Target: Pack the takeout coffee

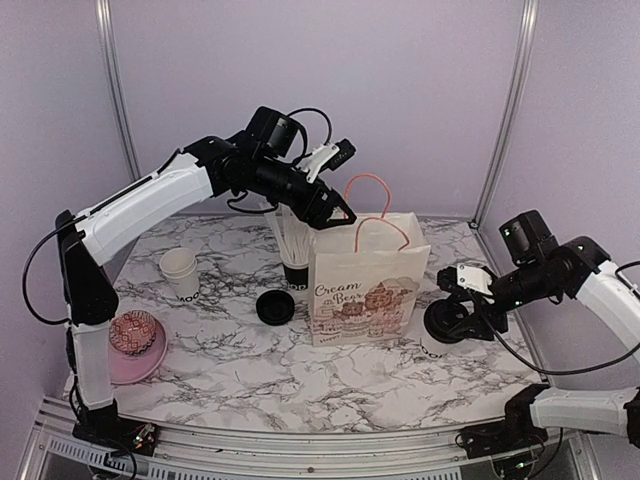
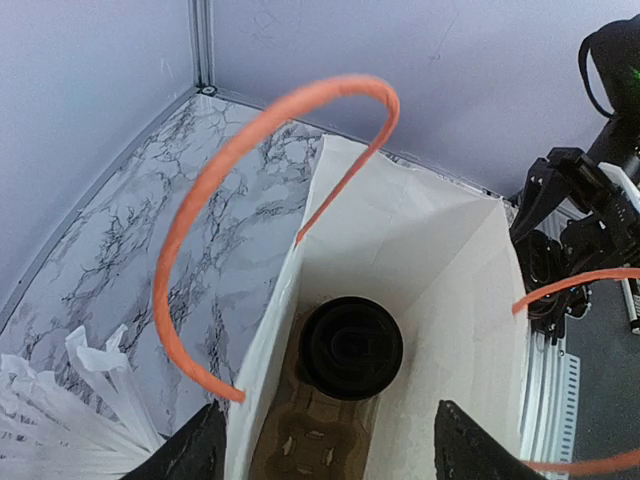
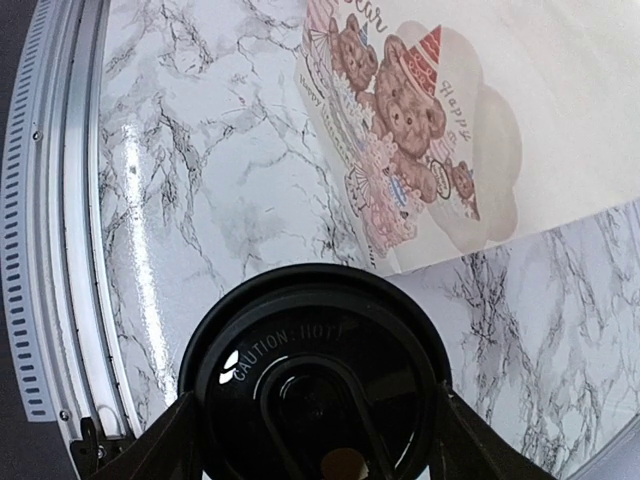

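My left tool (image 2: 330, 445), wide open and empty, hangs over the bag (image 2: 420, 240) holding one lidded cup (image 2: 350, 347); my right tool (image 3: 315, 455) grips the second cup (image 3: 315, 370) beside it for loading

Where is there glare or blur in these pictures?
Right wrist: a bright glare streak on the table left of the lid, which is sharp. Left wrist: the near orange handle looks soft, and the cup sits in shade inside the bag. Top view: even light, soft shadows.
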You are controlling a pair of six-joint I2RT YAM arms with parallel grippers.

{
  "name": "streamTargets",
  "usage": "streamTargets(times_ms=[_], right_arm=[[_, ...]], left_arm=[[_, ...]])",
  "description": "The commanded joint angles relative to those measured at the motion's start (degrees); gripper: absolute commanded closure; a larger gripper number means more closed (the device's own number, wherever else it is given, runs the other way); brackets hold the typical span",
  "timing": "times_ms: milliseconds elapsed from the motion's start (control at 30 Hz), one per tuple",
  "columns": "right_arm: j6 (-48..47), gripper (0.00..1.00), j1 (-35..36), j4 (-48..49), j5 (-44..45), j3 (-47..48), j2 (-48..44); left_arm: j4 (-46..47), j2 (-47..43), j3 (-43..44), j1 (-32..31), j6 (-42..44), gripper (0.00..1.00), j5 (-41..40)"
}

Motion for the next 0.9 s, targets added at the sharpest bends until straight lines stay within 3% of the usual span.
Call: streamTargets(times_ms=[0,267,500,667,867], right_arm=[[-3.0,0.32,1.5,0.0,-5.1,-0.4,0.6],[-2.5,0.32,8.2,0.1,-7.4,0.5,2.2],[0.3,0.31,17.4,3.1,-8.9,4.1,4.2],[2.2,0.31,30.3,11.1,-3.5,5.7,10.8],[3.6,0.32,39.4,20.5,1.3,11.4,24.0]], left_arm=[[1.1,-6.1,-0.3,0.2,1.2,0.25,-4.7],[0.9,-9.4,0.3,0.1,-1.6,0.22,-6.8],[-0.2,-18.1,-8.6,0.0,-3.3,0.24,-13.2],[-5.6,-23.0,-14.8,0.0,-4.4,0.25,-19.0],[-13.1,-29.1,-20.8,0.0,-5.9,0.25,-26.8]])
